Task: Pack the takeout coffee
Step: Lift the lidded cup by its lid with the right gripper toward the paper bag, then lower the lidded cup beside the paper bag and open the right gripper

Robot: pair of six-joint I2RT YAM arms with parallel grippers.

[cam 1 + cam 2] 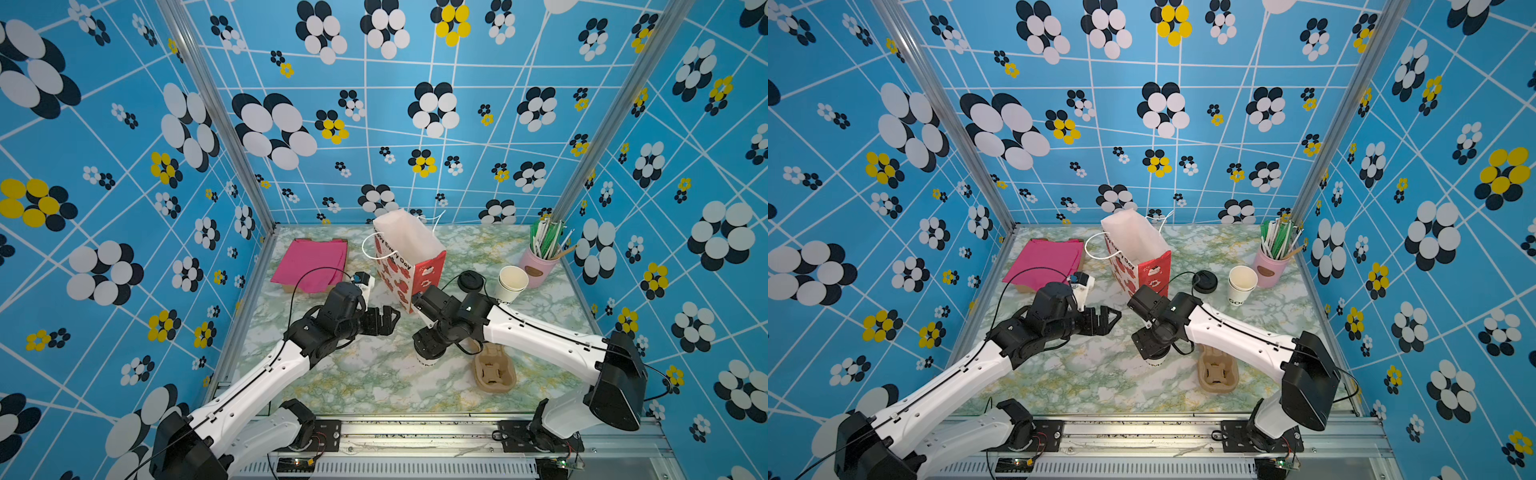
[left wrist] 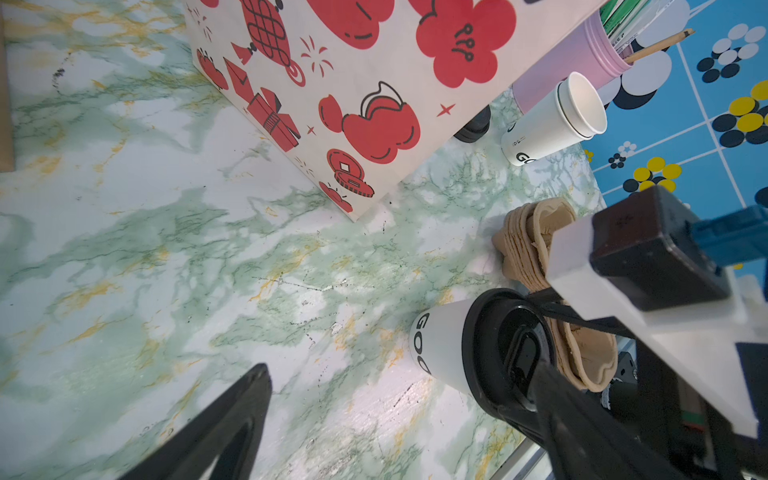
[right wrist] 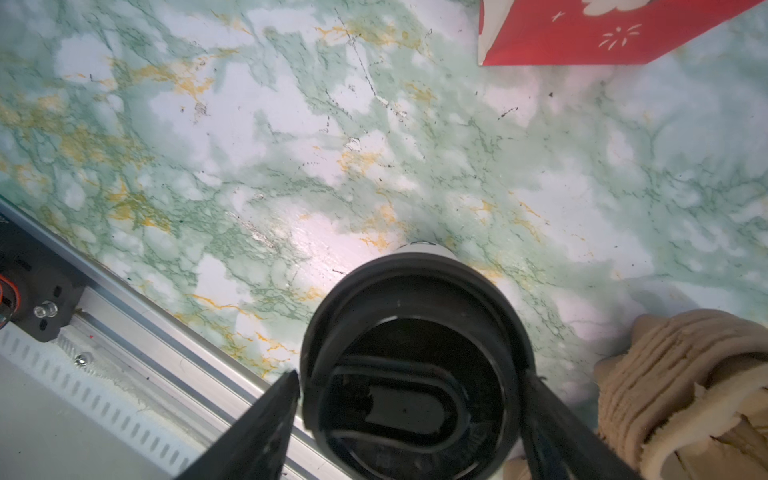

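Takeout coffee (image 2: 440, 349) stands upright on the marbled surface (image 1: 365, 374), near the front centre. It is just beside a stack of pulp cup carriers (image 1: 494, 370) and in front of the upright red-and-white paper bag (image 1: 409, 257). Right pincer (image 3: 411, 376) sits over it from above, fingers spread either side of the black lid, a sliver of gap showing on one side. Left pincer (image 1: 388, 322) is spread wide, holding nothing, hovering near the bag's front corner.

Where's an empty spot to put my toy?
Free: the bare table near the front rail, between the left arm and the takeout coffee; also the strip between the pink sheets and the bag. Crowded: back right, with paper cups, loose lid and straw holder.
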